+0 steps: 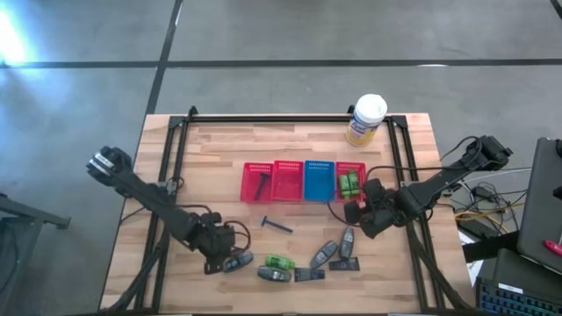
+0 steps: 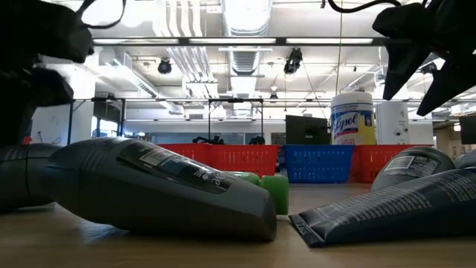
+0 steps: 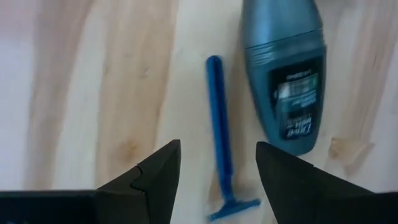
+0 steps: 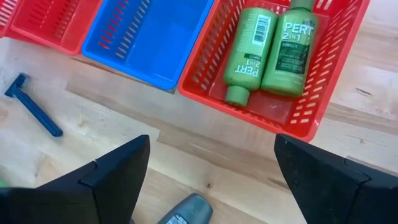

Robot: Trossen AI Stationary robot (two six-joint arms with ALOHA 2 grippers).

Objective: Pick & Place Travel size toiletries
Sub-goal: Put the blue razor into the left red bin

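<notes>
My left gripper hangs open over the near left of the table. Its fingers stand on either side of a blue razor that lies flat on the wood, with a grey tube beside it. My right gripper is open above the table, just in front of the rightmost red basket, which holds two green bottles. Another razor, a green bottle, several grey tubes and dark sachets lie loose on the near part of the table.
Four small baskets stand in a row at mid-table: red with a razor inside, red, blue, red. A white-lidded yellow canister stands at the far right. A black frame runs along the table's far edge.
</notes>
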